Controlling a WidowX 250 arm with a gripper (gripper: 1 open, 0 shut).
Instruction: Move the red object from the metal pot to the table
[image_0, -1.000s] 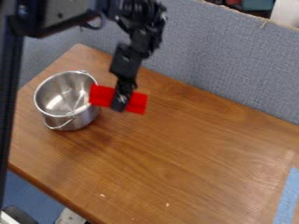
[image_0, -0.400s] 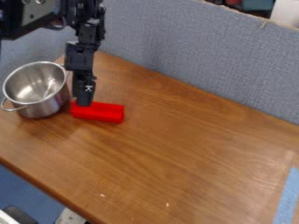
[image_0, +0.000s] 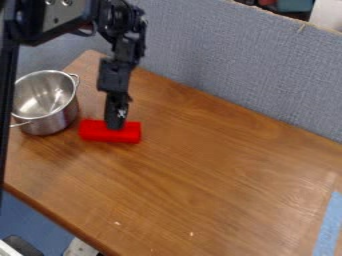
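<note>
The red object (image_0: 107, 131) is a small brick-shaped block lying flat on the brown wooden table (image_0: 214, 170), just right of the metal pot (image_0: 42, 101). The pot is shiny and round, stands at the left edge, and its inside looks empty. My gripper (image_0: 118, 119) points down from the dark arm, with its fingertips right at the top of the red object, near the block's right half. The fingers are dark and small in this view, so I cannot make out the gap between them or whether they still clamp the block.
A grey-blue fabric wall (image_0: 227, 60) runs behind the table's far edge. The arm's black links (image_0: 114, 30) reach in from the upper left. The table's front-left edge drops off to the floor.
A second ago the red object hung tilted in the gripper beside the pot. It now lies flat on the table, with the gripper still over it.
</note>
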